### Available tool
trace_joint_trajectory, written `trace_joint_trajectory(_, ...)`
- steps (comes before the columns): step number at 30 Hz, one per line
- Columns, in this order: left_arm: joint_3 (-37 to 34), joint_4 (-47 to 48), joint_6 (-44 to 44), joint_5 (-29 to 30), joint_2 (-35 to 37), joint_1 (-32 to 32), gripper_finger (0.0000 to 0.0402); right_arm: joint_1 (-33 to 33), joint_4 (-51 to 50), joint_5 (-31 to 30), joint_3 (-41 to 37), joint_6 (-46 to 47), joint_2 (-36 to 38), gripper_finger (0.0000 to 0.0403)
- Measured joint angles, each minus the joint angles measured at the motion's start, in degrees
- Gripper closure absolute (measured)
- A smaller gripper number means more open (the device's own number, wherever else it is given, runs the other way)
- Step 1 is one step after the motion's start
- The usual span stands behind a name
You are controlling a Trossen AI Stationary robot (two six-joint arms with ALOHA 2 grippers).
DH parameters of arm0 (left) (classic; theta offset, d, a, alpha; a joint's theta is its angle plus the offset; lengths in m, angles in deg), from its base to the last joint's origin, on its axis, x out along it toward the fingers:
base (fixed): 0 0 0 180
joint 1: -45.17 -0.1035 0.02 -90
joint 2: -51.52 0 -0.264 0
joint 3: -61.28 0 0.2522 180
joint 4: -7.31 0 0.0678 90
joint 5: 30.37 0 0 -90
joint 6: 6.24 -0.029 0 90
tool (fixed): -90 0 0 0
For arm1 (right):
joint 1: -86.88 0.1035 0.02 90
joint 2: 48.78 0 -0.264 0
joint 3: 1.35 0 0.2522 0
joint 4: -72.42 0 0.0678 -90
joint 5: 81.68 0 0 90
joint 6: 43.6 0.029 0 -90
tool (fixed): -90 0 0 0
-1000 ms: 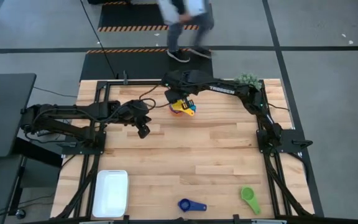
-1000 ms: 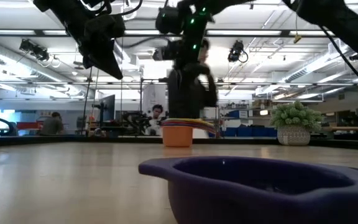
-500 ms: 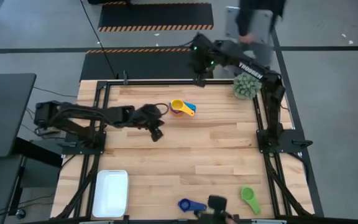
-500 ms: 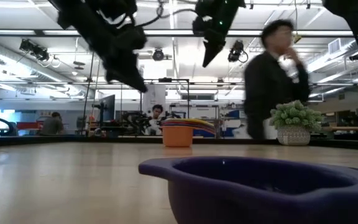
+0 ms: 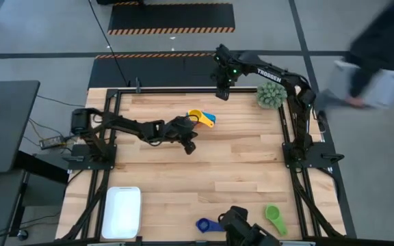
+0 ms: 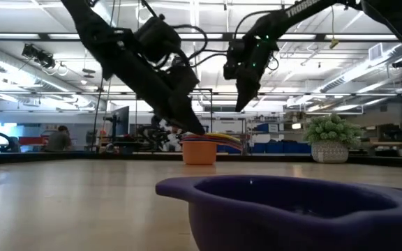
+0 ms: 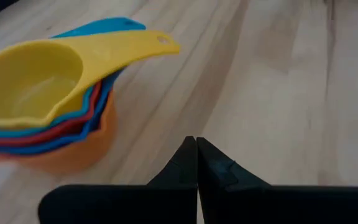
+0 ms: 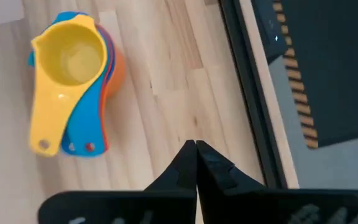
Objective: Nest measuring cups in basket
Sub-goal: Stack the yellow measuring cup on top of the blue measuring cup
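Yellow-topped nested cup stack (image 7: 48, 106) lies just ahead of the closed, empty left tool (image 7: 196, 163); judged: open before straddling it. Right tool (image 8: 195, 163) closed, well above.

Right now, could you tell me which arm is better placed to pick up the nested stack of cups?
Probably the left: its gripper sits shut just beside the stack, while the right gripper, also shut, hangs at the table's far edge.

Two dark, jointed arms with black cables looped alongside. White lettering on right arm's upper link, small green light near its wrist. Each hand (image 7: 196, 163) (image 8: 196, 165) ends in two black, pointed fingers.
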Motion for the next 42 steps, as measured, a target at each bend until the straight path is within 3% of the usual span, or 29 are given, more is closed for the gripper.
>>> trace_joint_trajectory(8,6.4,-0.1,-3.0,0.0,-6.5,-1.3,0.0401,1.1,11.4,2.3,-9.7,0.6,0.0,0.0402)
trace_joint_trajectory(16,12.5,4.7,-4.4,-1.7,-10.3,-1.7,0.0401,2.9,18.4,2.7,-14.2,0.4,0.0,0.0402)
trace_joint_trajectory(24,12.8,6.4,-5.1,-1.5,-10.4,-1.9,0.0401,3.6,23.1,4.0,-19.2,0.6,0.0,0.0403)
trace_joint_trajectory(29,12.8,7.5,-5.0,1.1,-10.4,-2.2,0.0401,3.8,23.6,4.1,-20.2,0.8,0.0,0.0403)
trace_joint_trajectory(42,12.8,6.7,-4.6,1.4,-10.3,-5.7,0.0401,6.4,23.7,7.1,-20.8,0.7,0.0,0.0403)
